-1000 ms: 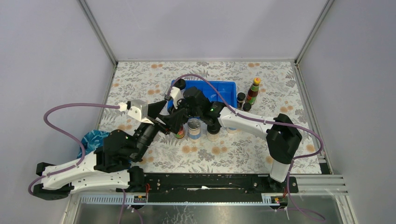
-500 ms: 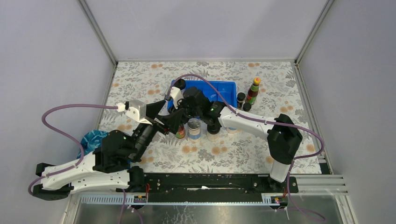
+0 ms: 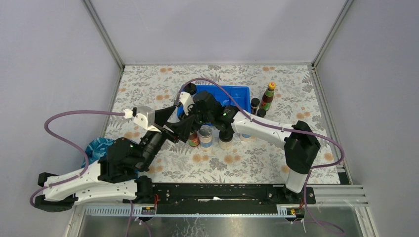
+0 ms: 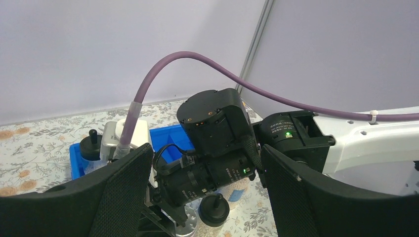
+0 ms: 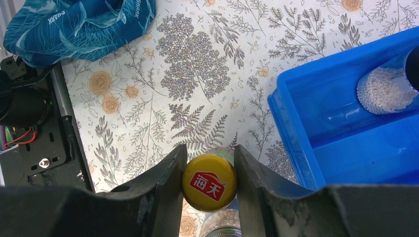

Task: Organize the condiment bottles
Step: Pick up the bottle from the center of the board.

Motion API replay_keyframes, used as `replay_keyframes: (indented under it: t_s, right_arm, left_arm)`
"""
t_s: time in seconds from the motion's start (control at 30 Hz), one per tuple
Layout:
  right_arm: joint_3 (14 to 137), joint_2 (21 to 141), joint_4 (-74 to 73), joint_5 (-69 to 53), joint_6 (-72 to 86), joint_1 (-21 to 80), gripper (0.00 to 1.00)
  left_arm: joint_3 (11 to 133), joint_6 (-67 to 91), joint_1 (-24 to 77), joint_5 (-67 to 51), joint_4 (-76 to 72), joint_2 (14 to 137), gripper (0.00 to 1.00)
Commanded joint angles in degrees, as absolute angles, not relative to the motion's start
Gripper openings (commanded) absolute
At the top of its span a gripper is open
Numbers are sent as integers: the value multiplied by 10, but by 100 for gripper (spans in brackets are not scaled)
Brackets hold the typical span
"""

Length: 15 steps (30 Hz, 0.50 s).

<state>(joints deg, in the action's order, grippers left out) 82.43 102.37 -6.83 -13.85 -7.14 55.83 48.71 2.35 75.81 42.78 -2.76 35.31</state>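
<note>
Yellow-capped bottle (image 5: 209, 183) edged right, upright (cap up); right hand (image 5: 209, 168) clamping cap

bright even light, soft faint shadows

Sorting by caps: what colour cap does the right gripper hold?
Yellow cap, red logo; right wrist view.

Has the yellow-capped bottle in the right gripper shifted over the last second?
Yes, slightly. In the top view the bottle, shut in the right gripper, has edged right, closer to the silver-lidded jar, which has not moved.
</note>
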Motion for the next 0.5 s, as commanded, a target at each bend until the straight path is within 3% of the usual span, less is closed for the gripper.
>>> replay_keyframes:
  t_s: [0.0, 0.47]
  right_arm:
    - [875, 985, -33, -130, -81, 563, 0]
    - [916, 994, -47, -130, -86, 562, 0]
  left_arm:
    - [494, 9, 762, 423, -34, 346, 84]
    - [497, 4, 762, 421, -33, 344, 84]
